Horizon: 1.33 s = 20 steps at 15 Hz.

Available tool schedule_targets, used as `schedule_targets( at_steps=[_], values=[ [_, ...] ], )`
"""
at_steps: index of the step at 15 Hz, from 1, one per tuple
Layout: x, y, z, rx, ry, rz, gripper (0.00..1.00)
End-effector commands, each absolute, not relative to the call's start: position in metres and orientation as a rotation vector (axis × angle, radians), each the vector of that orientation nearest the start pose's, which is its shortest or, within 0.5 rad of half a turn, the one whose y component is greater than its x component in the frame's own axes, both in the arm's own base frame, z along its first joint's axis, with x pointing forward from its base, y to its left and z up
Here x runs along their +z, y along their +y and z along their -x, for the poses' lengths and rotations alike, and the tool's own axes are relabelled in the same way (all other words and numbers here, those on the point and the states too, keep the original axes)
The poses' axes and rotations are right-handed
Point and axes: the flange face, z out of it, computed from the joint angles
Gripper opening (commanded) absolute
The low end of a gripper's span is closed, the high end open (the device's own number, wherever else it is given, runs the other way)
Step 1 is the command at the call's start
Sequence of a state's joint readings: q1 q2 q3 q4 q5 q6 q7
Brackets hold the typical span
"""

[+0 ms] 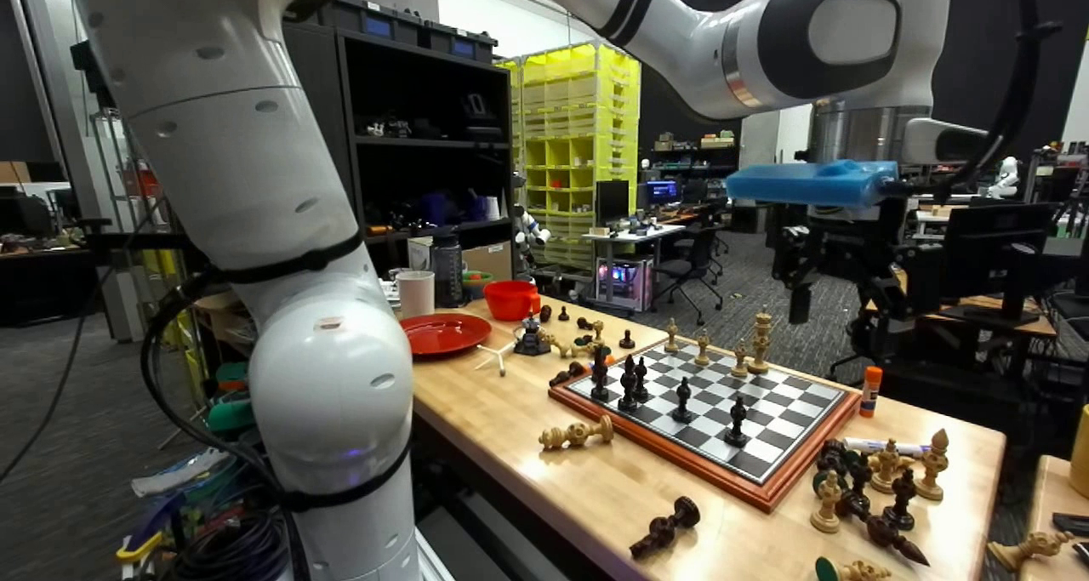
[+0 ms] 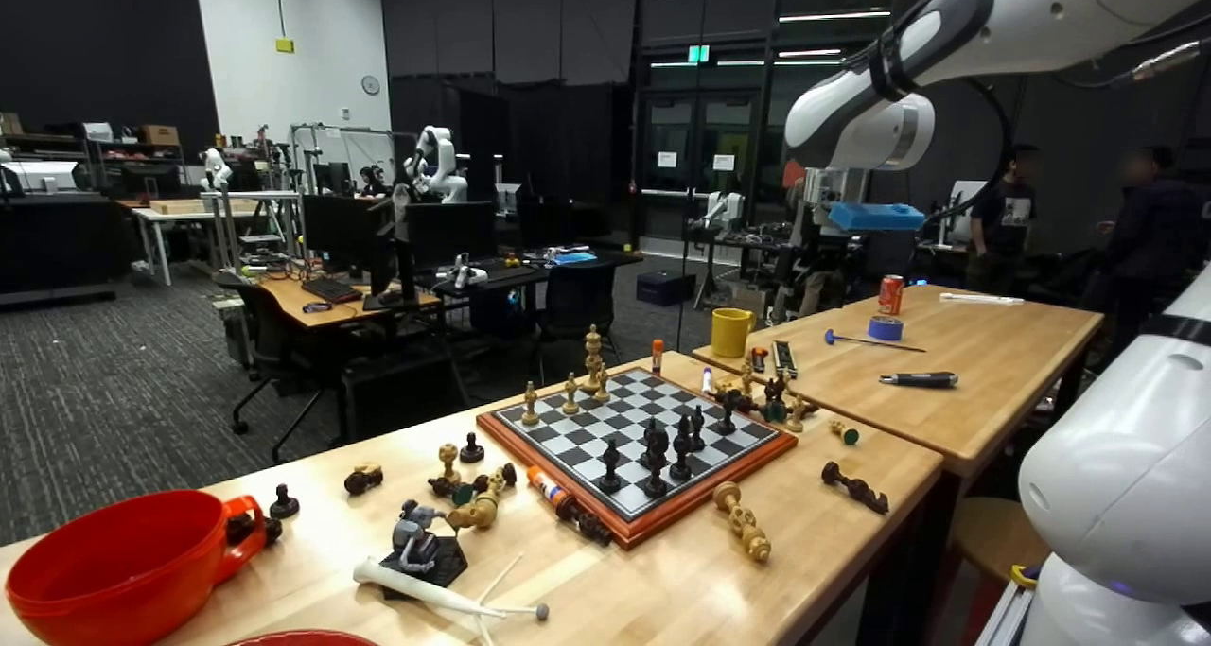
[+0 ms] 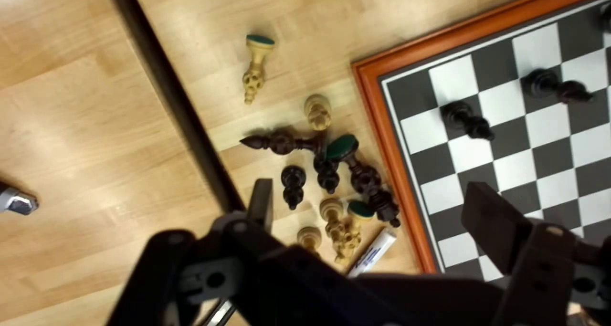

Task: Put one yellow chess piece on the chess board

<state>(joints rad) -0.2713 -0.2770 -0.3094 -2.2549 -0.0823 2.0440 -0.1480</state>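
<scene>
The chess board [image 1: 662,449] lies on the table, with several yellow and black pieces standing on it; it also shows in an exterior view [image 2: 710,490] and the wrist view [image 3: 383,135]. My gripper [image 1: 838,313] is open and empty, raised above the table by the board's corner. In the wrist view, its fingers [image 3: 374,211] span the board's edge and a cluster of loose pieces. Beside the board, a yellow piece lies on its side [image 3: 254,70] and another stands upright [image 3: 318,112]. More yellow pieces [image 3: 332,221] stand or lie close together, one partly hidden by the gripper.
Black pieces [image 3: 366,179] and a white marker [image 3: 374,252] crowd the yellow ones. An orange glue stick [image 1: 869,391] stands by the board. A yellow piece [image 1: 577,433] lies before it. A red plate [image 1: 447,334] and red cup [image 1: 510,300] stand farther off. A gap [image 3: 172,97] separates two tables.
</scene>
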Motion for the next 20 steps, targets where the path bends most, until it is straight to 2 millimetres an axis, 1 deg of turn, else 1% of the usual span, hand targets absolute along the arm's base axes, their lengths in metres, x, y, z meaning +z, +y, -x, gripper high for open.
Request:
schedule_targets(
  at_steps=[1,3,6,8,14,20],
  values=[
    [0.470,-0.275,-0.394,-0.096,0.621,3.095,1.00],
    [0.458,-0.279,-0.399,-0.082,0.630,3.099,1.00],
    [0.456,-0.277,-0.403,-0.094,0.648,3.123,1.00],
    [0.448,-0.273,-0.404,-0.101,0.643,3.127,1.00],
    [0.417,-0.273,-0.409,-0.106,0.657,3.127,1.00],
    [0.385,-0.276,-0.412,-0.031,0.695,3.124,1.00]
  ],
)
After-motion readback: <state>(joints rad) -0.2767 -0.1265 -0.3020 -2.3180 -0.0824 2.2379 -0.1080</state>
